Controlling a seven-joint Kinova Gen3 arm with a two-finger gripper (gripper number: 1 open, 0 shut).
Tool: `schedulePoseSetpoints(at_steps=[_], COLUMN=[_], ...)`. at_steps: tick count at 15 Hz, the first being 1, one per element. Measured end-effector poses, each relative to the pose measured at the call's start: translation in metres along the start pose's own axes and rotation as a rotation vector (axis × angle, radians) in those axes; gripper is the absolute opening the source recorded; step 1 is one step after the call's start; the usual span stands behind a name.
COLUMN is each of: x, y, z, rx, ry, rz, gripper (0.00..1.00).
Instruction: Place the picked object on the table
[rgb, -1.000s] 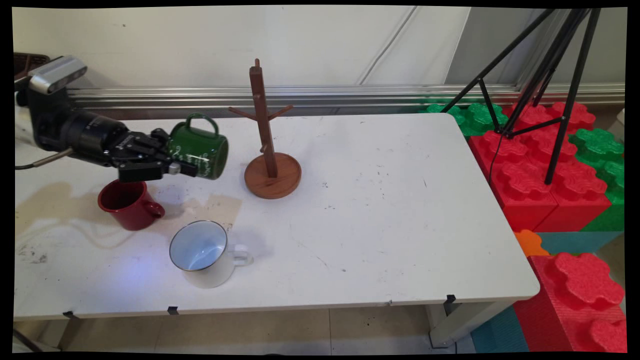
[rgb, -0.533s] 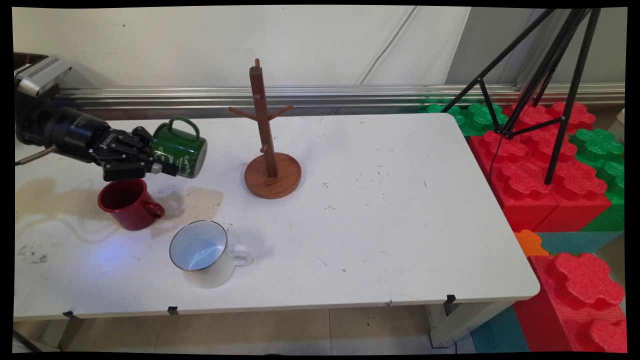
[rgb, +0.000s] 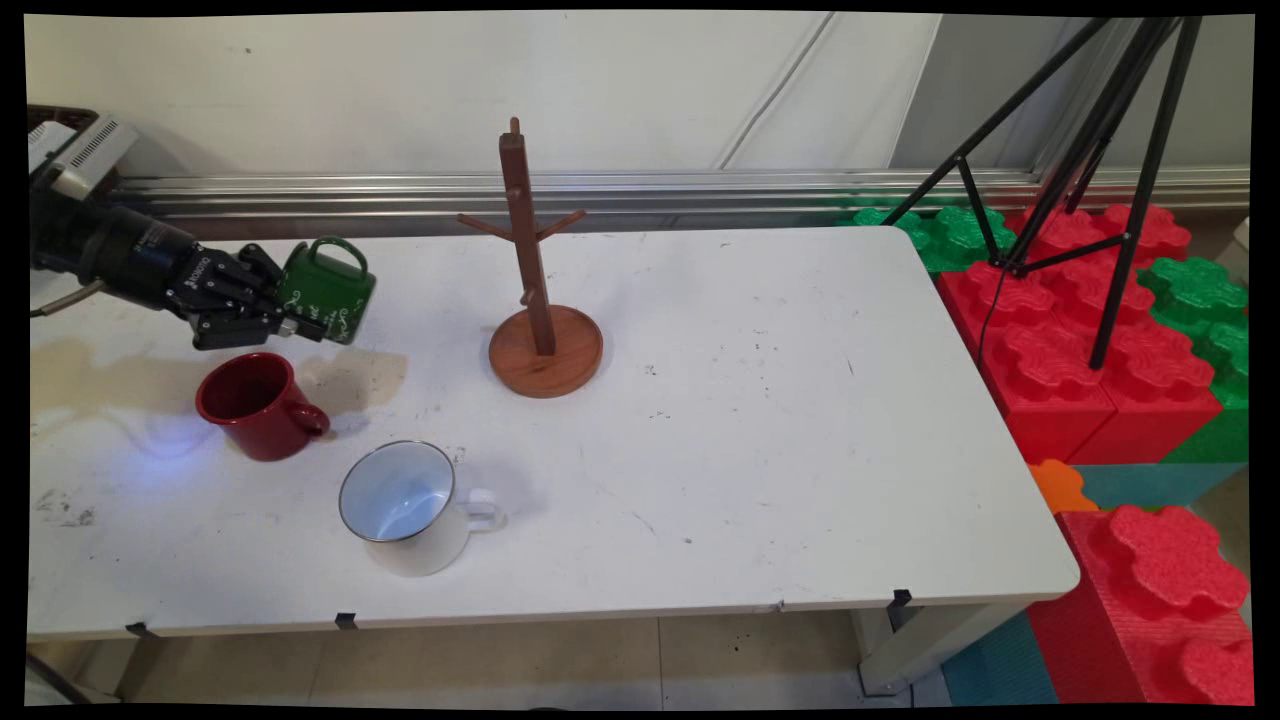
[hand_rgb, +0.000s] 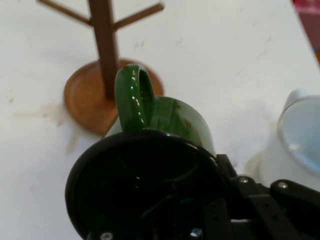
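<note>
My gripper (rgb: 300, 325) is shut on a green mug (rgb: 328, 290), held on its side above the table's left part with its handle up. In the hand view the green mug (hand_rgb: 165, 120) fills the middle, its dark mouth toward the camera, and my gripper (hand_rgb: 220, 200) grips its rim at the lower right. A red mug (rgb: 252, 403) stands upright just below and in front of the gripper. A white enamel mug (rgb: 405, 505) stands nearer the front edge. The wooden mug tree (rgb: 535, 270) stands right of the green mug, its pegs bare.
Brownish shadows fall on the white table (rgb: 750, 420) around the red mug. A black tripod (rgb: 1090, 170) stands over red and green foam blocks (rgb: 1090, 340) off the table's right side. A metal rail (rgb: 700, 185) runs along the wall behind.
The gripper has drawn back to the left and a little down, carrying the green mug away from the mug tree. The red and white mugs have not moved.
</note>
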Motion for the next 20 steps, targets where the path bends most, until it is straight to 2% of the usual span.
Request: schedulePoseSetpoints(at_steps=[5,11,16,20], x=[-0.012,-0.027,-0.04,-0.048], y=[-0.024,-0.05,-0.065,-0.069], z=[-0.011,-0.021,-0.023,-0.022], rx=[0.061,0.113,0.123,0.115], ry=[-0.105,-0.225,-0.32,-0.372], rz=[0.045,0.115,0.192,0.24], gripper=[0.0,0.0,0.0,0.0])
